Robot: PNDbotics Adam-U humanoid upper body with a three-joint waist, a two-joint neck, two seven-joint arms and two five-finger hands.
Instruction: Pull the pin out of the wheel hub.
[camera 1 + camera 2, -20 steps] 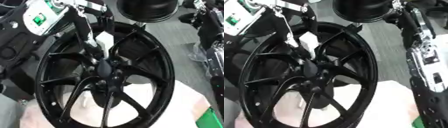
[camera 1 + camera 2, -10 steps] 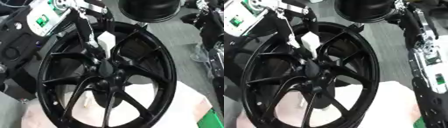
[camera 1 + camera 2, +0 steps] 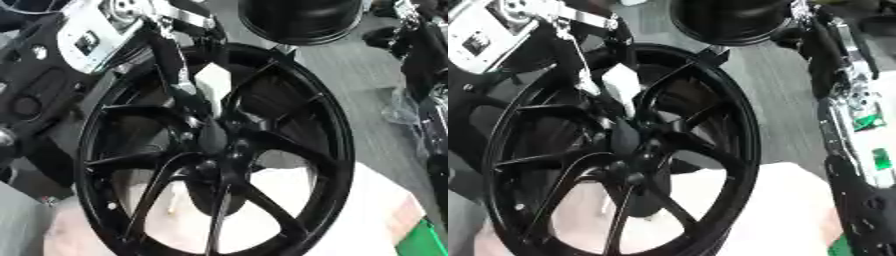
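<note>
A grey floor and a pale cloth-covered desk lie beneath a black spoked wheel, which stands tilted so its hub faces the robot. The left hand reaches down toward a white block just above the hub, presumably for the pin, which cannot be made out; whether its fingers have closed cannot be told. The right arm is held out level at the side, its hand in view.

Left hand reaching down from upper left, right arm alongside — hand in view
</note>
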